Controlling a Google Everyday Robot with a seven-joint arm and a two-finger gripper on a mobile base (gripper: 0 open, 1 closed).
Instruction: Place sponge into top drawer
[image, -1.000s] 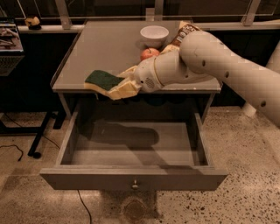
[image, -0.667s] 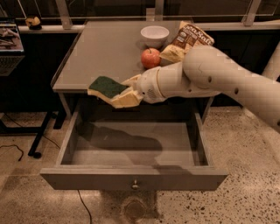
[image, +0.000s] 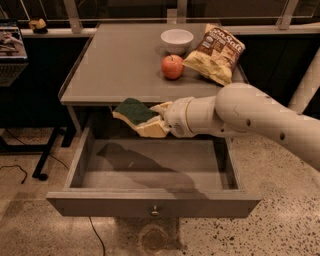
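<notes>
Gripper (image: 151, 121), jaws clamped on the sponge (image: 131, 110), hangs over the open top drawer (image: 150, 203), just below the front edge of the bench (image: 120, 67).

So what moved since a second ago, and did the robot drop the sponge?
No. The gripper still holds the sponge and has carried it lower, from the table edge to above the open top drawer. The arm dropped too, uncovering the chip bag. Apple, bowl and drawer stayed put.
</notes>
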